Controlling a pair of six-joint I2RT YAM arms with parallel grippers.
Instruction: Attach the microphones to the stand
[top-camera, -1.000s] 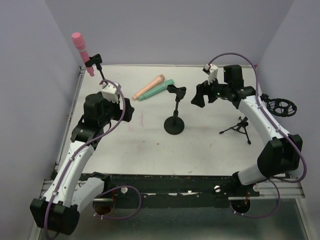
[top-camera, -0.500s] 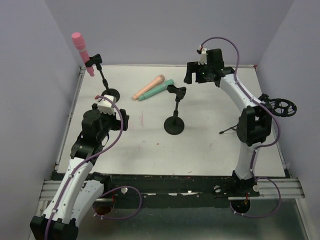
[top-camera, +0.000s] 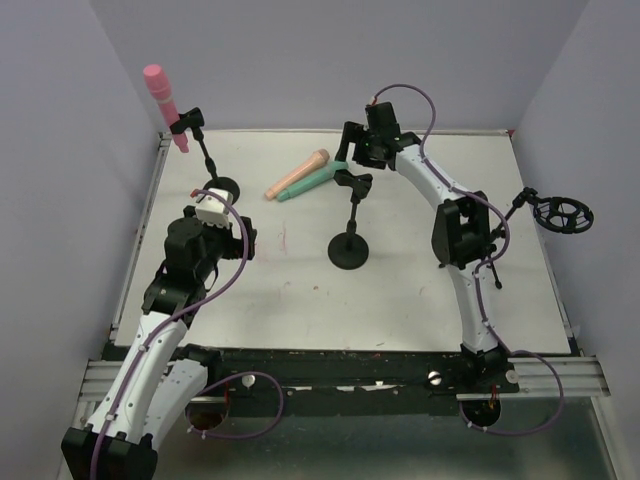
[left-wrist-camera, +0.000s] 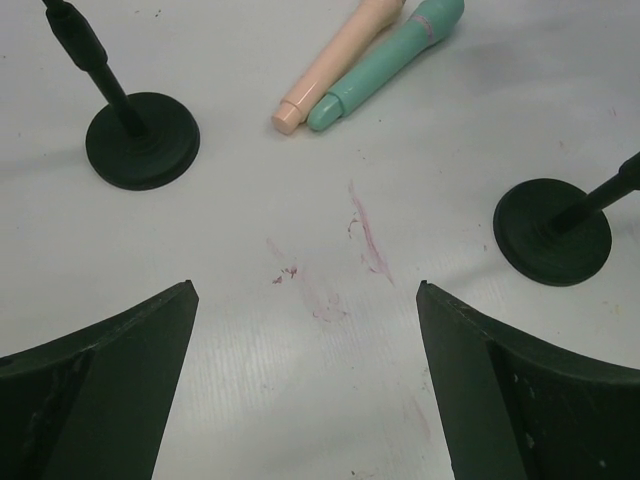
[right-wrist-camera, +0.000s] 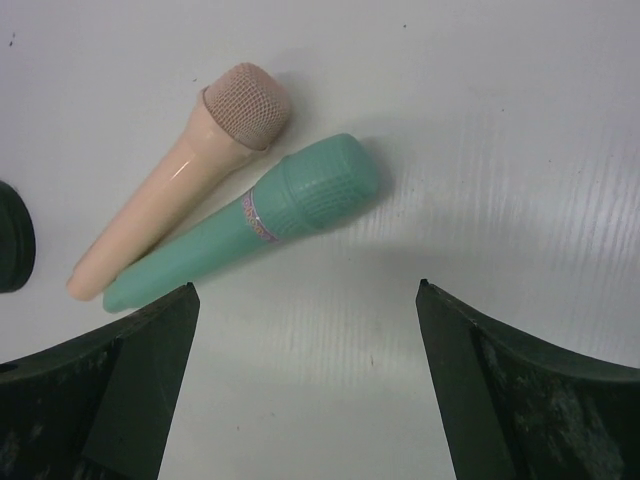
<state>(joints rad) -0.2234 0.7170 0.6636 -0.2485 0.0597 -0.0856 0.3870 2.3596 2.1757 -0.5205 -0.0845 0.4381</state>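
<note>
The mint microphone (right-wrist-camera: 250, 225) and peach microphone (right-wrist-camera: 175, 185) were found touching on the table (right-wrist-camera: 500, 150), just ahead of the wide-spread right gripper (right-wrist-camera: 305, 288), axes slanted across its jaws; the left gripper (left-wrist-camera: 305, 290), equally wide, was seen farther off.

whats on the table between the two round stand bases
Only bare white table with faint reddish smudges, as the left wrist view shows. The peach microphone and mint microphone lie just beyond that stretch.
</note>
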